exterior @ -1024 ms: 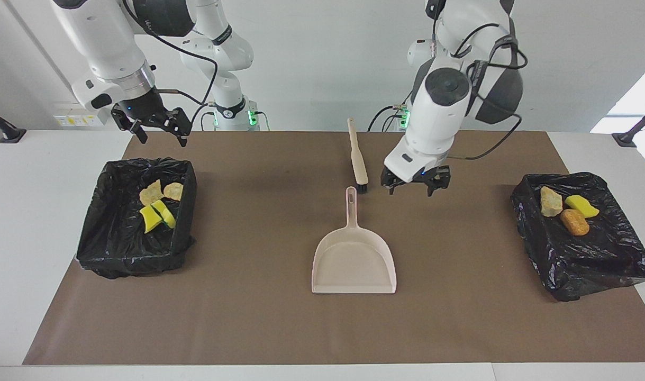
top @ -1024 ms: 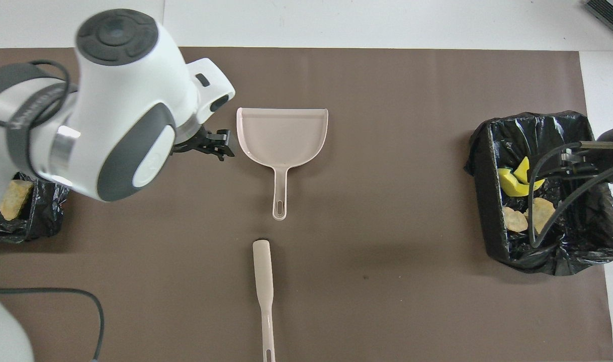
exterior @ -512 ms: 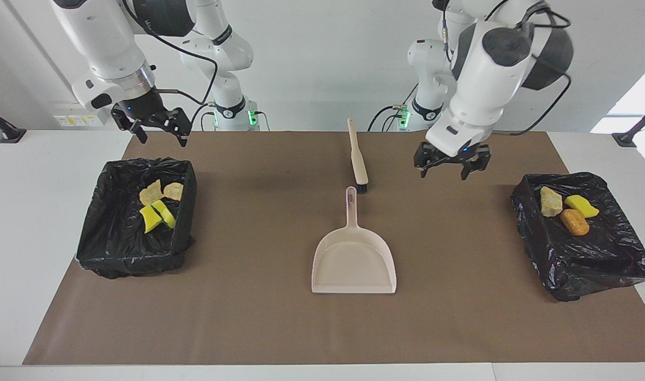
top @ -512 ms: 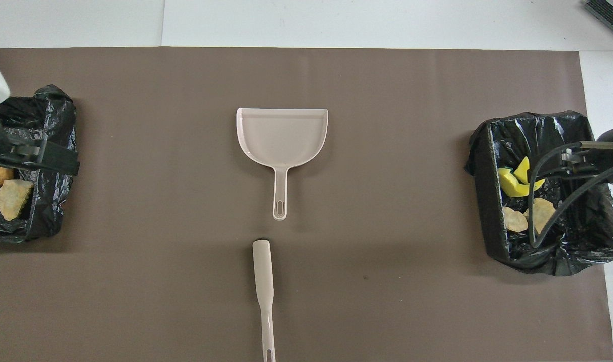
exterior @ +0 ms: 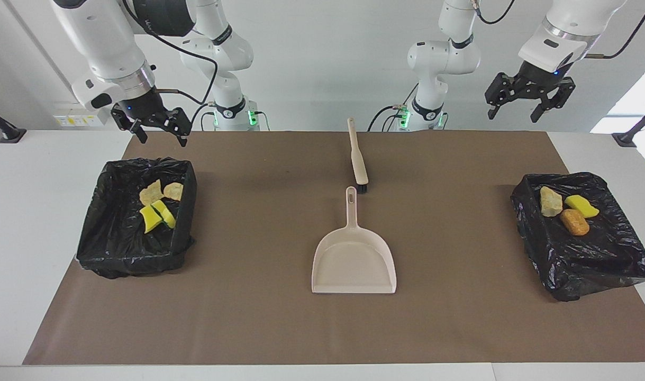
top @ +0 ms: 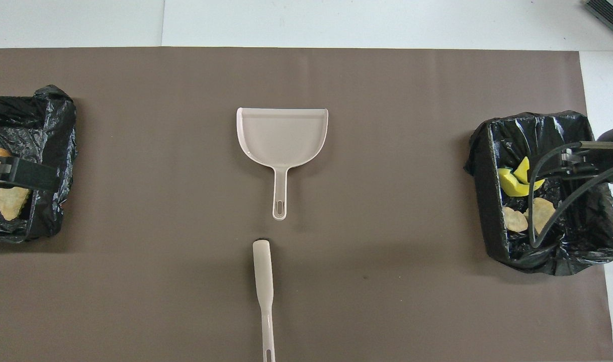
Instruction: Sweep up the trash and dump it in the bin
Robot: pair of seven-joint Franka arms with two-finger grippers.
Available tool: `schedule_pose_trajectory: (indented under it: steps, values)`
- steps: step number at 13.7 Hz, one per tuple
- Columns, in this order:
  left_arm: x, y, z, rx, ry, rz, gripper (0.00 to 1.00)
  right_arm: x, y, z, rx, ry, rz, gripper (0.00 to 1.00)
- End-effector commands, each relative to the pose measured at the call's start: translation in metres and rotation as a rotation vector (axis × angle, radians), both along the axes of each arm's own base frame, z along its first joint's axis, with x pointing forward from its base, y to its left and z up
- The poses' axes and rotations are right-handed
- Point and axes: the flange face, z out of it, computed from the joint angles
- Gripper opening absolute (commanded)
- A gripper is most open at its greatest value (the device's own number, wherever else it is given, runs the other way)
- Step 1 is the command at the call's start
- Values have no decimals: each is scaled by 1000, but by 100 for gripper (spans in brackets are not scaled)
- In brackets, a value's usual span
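All the trash I see lies in two black-lined bins. The bin point(exterior: 116, 243) at the right arm's end holds yellow sponge bits point(exterior: 157, 216) and pale chunks point(exterior: 152, 193). The bin point(exterior: 592, 259) at the left arm's end holds a pale chunk point(exterior: 550, 202), a yellow sponge bit point(exterior: 581, 205) and an orange lump point(exterior: 574, 221). My right gripper point(exterior: 162, 135) hangs open and empty over its bin. Raised high above the table by the other bin, my left gripper point(exterior: 515, 111) is open and empty.
A beige dustpan point(exterior: 354, 259) lies empty at mid-table, handle toward the robots. A beige brush point(exterior: 357, 159) lies in line with it, nearer the robots, bristles at the pan's handle. A brown mat point(exterior: 259, 317) covers the table.
My left arm rose from beside the dustpan's scoop and swung up toward its own end of the table, still open. The right arm, brush and dustpan stayed put.
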Motion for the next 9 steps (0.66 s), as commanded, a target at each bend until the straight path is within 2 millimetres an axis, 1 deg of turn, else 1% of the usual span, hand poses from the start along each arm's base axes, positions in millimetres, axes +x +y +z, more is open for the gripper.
schedule_pose_trajectory:
  steps: [1,4,9]
  values:
    - [-15,-3,9,-22,3,-22,100,-5,-1,1,13,-10,-3,100]
    - [-14,4,7,-21,4,-10,100,-5,0,2,13,-12,-1,100]
    - [-14,5,3,-19,7,-3,100,-5,1,1,13,-10,0,100]
